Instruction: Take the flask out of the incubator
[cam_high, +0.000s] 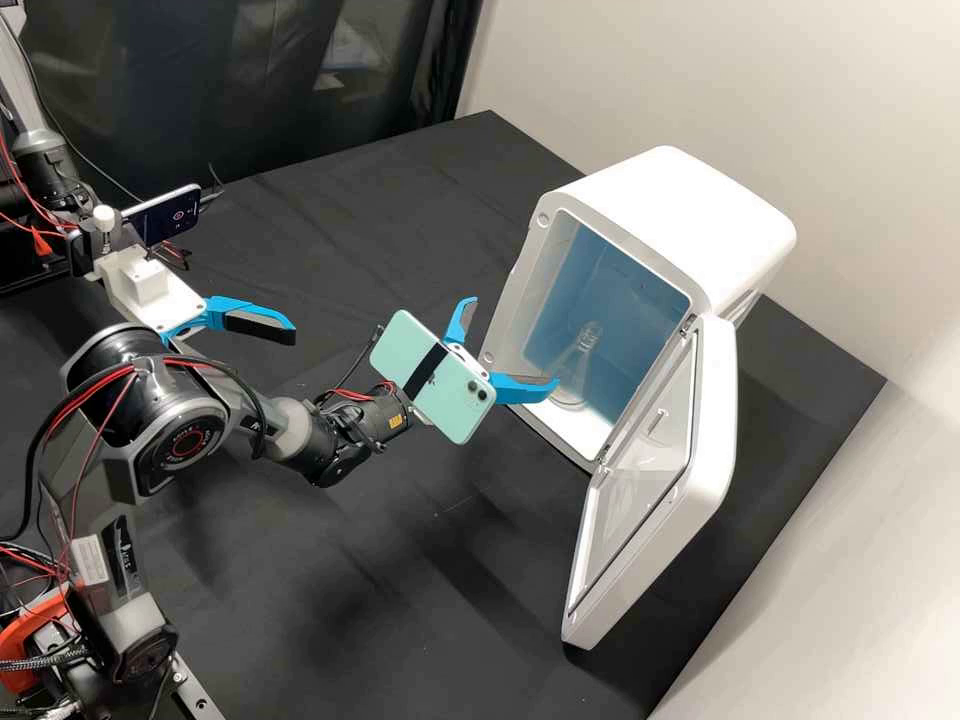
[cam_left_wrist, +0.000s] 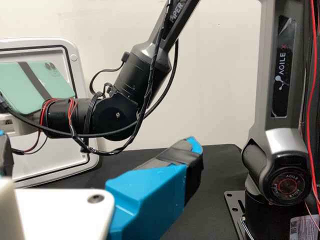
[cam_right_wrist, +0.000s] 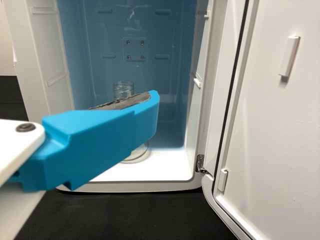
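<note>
The white incubator (cam_high: 690, 215) stands at the bench's right with its door (cam_high: 660, 460) swung open. A clear glass flask (cam_high: 580, 362) stands upright on the floor of the blue-lit chamber; its neck (cam_right_wrist: 123, 90) rises behind my right gripper's blue finger (cam_right_wrist: 100, 135). My right gripper (cam_high: 513, 342) is open just in front of the opening, short of the flask, with nothing between its fingers. Far to the left over the bench, my left gripper (cam_high: 258, 328) is open and holds nothing; one of its blue fingers (cam_left_wrist: 160, 185) fills the foreground of the left wrist view.
A mint-green phone (cam_high: 435, 375) is strapped on the right wrist. The open door (cam_right_wrist: 270, 125) stands close beside the right gripper. The bench's right edge (cam_high: 800, 470) runs just past the incubator. An arm's base column (cam_left_wrist: 282, 125) stands near the left gripper.
</note>
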